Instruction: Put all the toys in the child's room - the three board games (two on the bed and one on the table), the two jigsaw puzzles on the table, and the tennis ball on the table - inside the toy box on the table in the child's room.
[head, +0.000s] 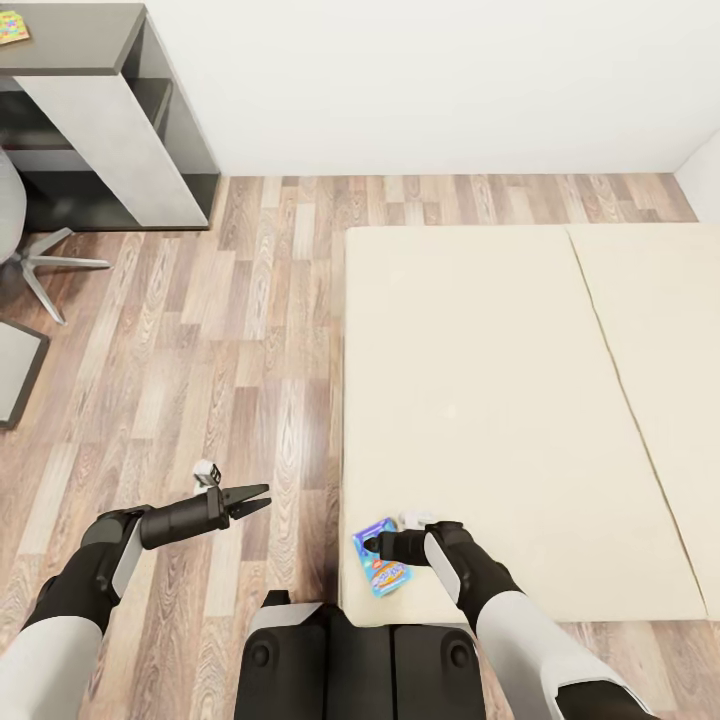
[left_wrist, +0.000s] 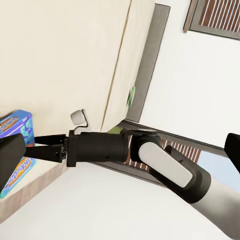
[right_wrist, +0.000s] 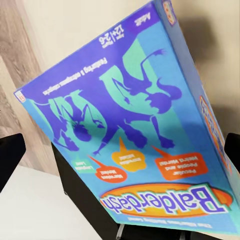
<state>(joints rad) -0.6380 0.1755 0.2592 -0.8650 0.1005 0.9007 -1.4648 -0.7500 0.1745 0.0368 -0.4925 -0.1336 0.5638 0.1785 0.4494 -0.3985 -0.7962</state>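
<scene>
A bedroom: bed (head: 500, 400), desk (head: 90, 90), wood floor (head: 200, 330).

The right pincer (head: 384, 547) covers the middle of the blue board game (head: 381, 570) so its grip cannot be told, the bed (head: 520, 400) runs off the right edge, and a small colourful box (head: 13, 27) on the table (head: 75, 45) is cut at the corner, too small to read.
</scene>
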